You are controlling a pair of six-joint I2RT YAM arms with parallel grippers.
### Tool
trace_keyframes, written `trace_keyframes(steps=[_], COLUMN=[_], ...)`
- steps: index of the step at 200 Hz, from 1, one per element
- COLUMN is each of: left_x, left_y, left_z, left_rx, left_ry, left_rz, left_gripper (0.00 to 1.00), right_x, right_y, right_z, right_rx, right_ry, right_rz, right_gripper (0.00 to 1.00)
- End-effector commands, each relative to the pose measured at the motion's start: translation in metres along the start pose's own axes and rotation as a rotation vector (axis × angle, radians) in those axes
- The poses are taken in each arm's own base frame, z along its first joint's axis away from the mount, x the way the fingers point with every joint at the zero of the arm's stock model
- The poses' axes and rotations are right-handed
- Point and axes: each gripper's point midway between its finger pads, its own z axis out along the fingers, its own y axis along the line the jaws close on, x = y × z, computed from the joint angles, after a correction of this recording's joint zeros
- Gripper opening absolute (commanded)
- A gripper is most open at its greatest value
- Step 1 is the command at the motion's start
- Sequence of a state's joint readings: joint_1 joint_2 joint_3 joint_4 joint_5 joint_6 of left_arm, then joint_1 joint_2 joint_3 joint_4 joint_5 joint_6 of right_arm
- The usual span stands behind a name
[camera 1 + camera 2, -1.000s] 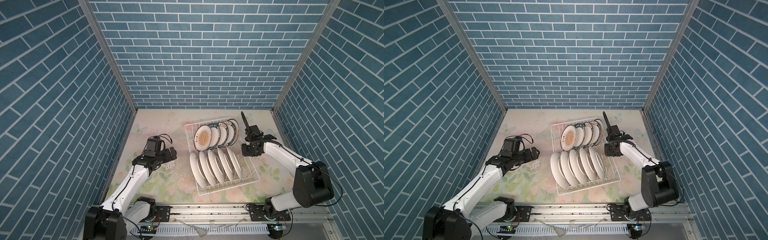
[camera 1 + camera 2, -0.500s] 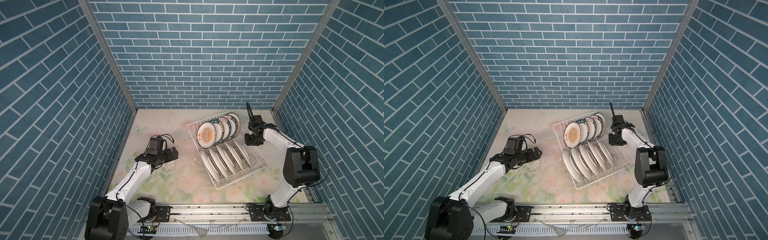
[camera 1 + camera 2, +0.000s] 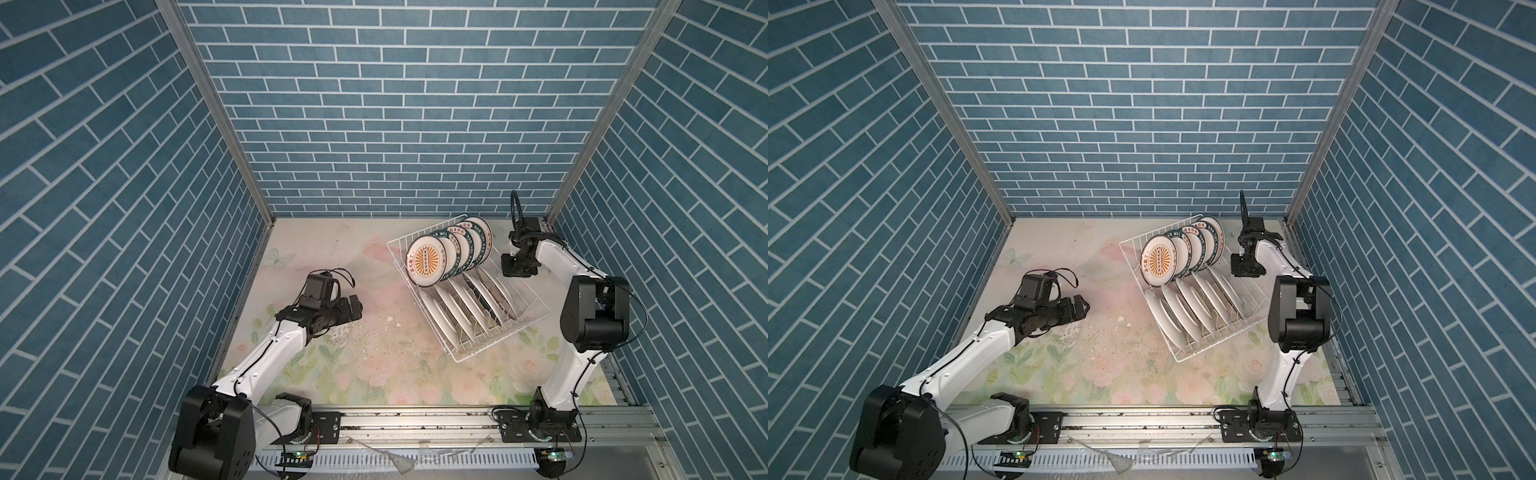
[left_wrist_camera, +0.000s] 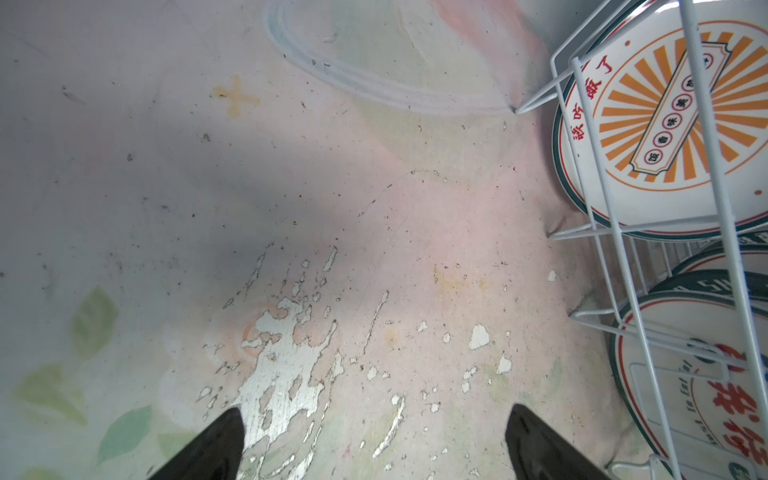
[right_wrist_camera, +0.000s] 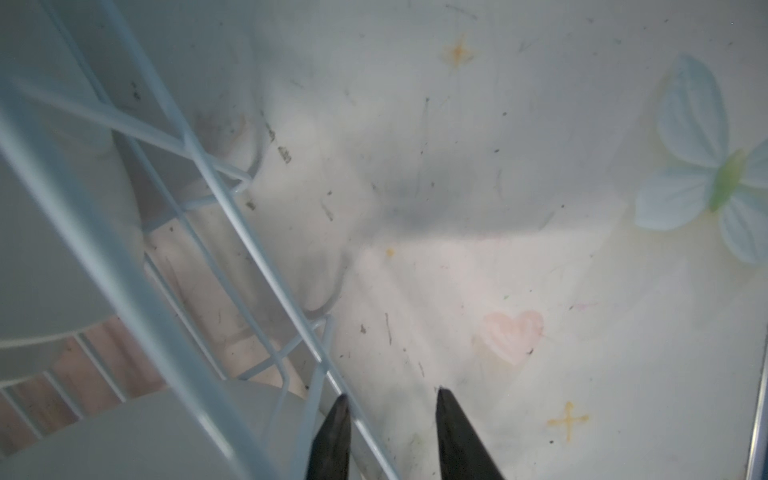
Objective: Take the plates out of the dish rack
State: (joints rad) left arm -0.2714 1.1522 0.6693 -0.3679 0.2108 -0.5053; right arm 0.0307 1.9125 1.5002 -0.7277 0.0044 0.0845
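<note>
Dish rack (image 3: 524,307) is swinging back-right, R gripper (image 5: 390,409) part-spread astride its rim, L gripper (image 3: 356,308) gaping empty; plates (image 3: 428,261) all sitting racked.

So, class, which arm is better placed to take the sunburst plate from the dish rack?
Left, probably. The left gripper hangs wide open over the mat, and the sunburst plate faces it at that end of the row. The right gripper is across the dish rack, astride its rim.
</note>
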Motion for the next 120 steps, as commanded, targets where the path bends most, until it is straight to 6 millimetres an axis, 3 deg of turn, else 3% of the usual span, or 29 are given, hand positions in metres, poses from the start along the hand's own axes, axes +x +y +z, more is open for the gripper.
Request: trace_keyframes(steps=[1,21,120], left_x=[-0.006,-0.002,0.003], left_y=[-0.01,-0.011,-0.012], left_z=[-0.003,-0.001,0.006], left_rx=[0.016,0.011,0.01], left_ry=[-0.013,-0.004,0.025], left_rz=[0.011,0.021,0.037], left_gripper=[0.99,0.99,0.99], right_x=[-0.027,-0.036,-0.065], right_y=[-0.034,-0.04,-0.029], right_z=[0.0,0.003,0.01], right_rx=[0.055,0.058,-0.003], right_ry=[-0.063,-0.077,-0.087], right_rz=[0.086,0.044,-0.19], right_gripper=[0.36,0.38,0.4])
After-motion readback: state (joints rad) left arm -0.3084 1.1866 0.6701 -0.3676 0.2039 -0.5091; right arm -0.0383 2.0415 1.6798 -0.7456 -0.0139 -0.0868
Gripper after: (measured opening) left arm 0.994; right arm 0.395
